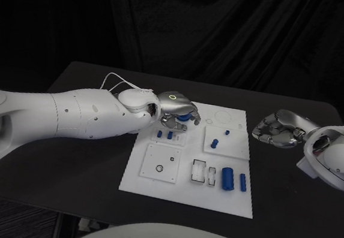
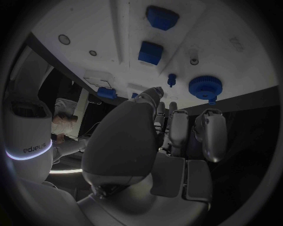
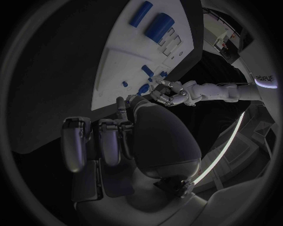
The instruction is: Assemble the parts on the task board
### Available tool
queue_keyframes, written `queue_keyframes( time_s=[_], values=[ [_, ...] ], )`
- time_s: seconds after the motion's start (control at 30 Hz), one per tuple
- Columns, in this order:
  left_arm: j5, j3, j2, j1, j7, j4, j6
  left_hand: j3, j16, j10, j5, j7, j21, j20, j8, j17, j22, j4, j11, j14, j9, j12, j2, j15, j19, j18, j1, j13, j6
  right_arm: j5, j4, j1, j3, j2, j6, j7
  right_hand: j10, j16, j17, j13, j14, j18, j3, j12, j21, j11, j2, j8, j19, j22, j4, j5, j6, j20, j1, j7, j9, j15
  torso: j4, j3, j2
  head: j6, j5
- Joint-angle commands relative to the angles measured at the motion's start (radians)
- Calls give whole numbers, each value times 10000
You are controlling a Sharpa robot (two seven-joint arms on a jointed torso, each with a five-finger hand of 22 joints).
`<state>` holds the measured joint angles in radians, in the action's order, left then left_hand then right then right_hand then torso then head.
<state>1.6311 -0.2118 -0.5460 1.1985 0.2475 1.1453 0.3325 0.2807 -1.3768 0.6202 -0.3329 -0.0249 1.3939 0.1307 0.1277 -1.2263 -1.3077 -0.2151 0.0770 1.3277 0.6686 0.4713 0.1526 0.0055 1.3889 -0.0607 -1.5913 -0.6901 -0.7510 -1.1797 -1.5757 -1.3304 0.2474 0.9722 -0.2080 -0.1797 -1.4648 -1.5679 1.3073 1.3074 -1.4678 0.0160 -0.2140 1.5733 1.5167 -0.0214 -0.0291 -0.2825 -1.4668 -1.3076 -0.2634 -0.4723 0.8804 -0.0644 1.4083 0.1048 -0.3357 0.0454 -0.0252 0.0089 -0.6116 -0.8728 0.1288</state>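
Here, risk: the blue gear could be knocked off the task board if nudged sideways.
Left hand: poised over the gear; whether it is held cannot be told.
Right hand: curled on nothing, well apart.

The flat white rectangular task board lies mid-bench. Two blue cylinders lie side by side near its front right; small blue pegs stand farther back.

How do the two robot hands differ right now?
The left robot hand is over the task board's far edge, next to a blue part; the right robot hand is off the board, above bare table. Both are silver, with fingers curled in.
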Motion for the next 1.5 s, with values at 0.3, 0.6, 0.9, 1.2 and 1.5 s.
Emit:
queue_keyframes(
  time_s=[0.3, 0.6, 0.9, 1.2, 1.5],
  values=[
    [236, 12, 119, -133, -574, -166, -715, -10, 132, 215, 183, 5, 2, 12, -166, 185, -1970, 86, 128, -109, -171, -22, 3, 112, 39, 110, 374, 146, -268, -7, -59, 28, -5, 73, -118, -11, -1060, 22, 2491, 2634, -999, 9, -60, -25, -36, -51, -118, -7, -691, -2408, -34, -80, -7, -67, -1, 27, 13, -64, 18, -4, -1, 2, -22],
    [237, 12, 209, -191, -645, -280, -806, 27, 145, 414, 205, 81, -23, 20, -209, 209, -1963, 147, 90, -122, -239, 90, -50, 87, 18, 104, 435, 155, -375, -7, -57, 28, -5, 65, -111, -7, -1060, 38, 2446, 2634, -989, 17, -61, -25, -64, -50, -121, -9, -674, -2397, -34, -86, -3, -67, -2, 25, 12, -63, 16, -3, -9, 2, -58],
    [237, 12, 389, -253, -672, -549, -807, 102, 145, 589, 134, 72, -37, 23, -230, 227, -1959, 203, 62, -126, -284, 190, -148, 67, 6, 101, 459, 148, -478, -7, -13, 34, -4, 17, -26, 6, -1060, 45, 2427, 2634, -984, 22, -79, -25, -82, -43, -114, -32, -663, -2390, -31, -110, 37, -67, 4, 12, 6, -61, -1, 3, 3, 2, -93],
    [237, 12, 488, -295, -601, -669, -661, 264, 147, 963, 41, 42, -31, 19, -104, 255, -1963, 365, -72, -141, -279, 322, -282, -33, 9, 102, 457, 187, -912, -7, -1, 63, -4, 19, 38, -18, -1060, 47, 2421, 2634, -983, 23, -94, -25, -85, -36, -106, -49, -662, -2389, -24, -119, 69, -65, 14, 2, 0, -56, 3, -12, -9, 2, -64],
    [237, 13, 477, -331, -616, -695, -326, 395, 198, 1857, 61, -187, 47, 8, 170, 391, -1992, 607, -563, -191, -175, 556, -506, -394, 78, 123, 512, 241, -1671, -7, 10, 79, -4, -5, 95, -49, -1060, 45, 2426, 2634, -984, 23, -115, -25, -85, -25, -95, -72, -662, -2389, -15, -127, 109, -61, 28, -10, -6, -49, -12, -20, -10, 2, -63]
  ],
)
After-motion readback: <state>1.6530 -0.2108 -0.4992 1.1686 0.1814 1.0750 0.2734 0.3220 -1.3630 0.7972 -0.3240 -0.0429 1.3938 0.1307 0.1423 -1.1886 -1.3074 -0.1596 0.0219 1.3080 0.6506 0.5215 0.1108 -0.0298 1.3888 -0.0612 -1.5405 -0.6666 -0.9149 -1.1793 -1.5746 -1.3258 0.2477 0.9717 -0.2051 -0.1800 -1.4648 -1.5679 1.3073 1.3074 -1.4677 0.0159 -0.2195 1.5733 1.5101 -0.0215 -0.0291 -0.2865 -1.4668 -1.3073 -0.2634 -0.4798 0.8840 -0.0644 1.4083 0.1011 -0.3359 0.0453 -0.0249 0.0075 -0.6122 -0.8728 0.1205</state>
